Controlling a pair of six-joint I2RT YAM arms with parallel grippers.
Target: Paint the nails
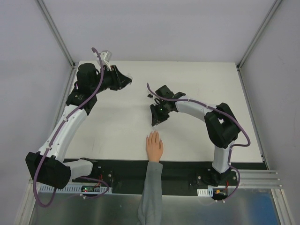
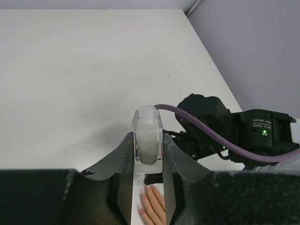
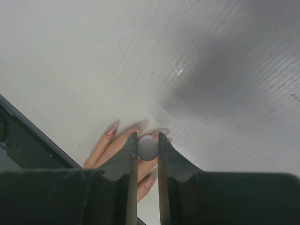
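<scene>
The peach mannequin hand (image 1: 154, 146) lies palm down at the table's near edge, its grey sleeve (image 1: 150, 192) running off toward me. Its nails (image 3: 111, 129) show in the right wrist view; the leftmost one looks pinkish. My right gripper (image 1: 155, 120) hovers just beyond the fingertips, shut on a small round grey-white cap (image 3: 147, 147) seen end-on. Whatever hangs below the cap is hidden. My left gripper (image 1: 126, 80) is at the far left of the table, shut on a small clear bottle (image 2: 148, 140) of whitish liquid with no cap on it.
White tabletop (image 1: 197, 79) with grey enclosure walls on three sides. A black strip (image 1: 187, 166) runs along the near edge at the arm bases. In the left wrist view the right arm (image 2: 220, 126) and its purple cable (image 2: 243, 152) stand beyond the bottle.
</scene>
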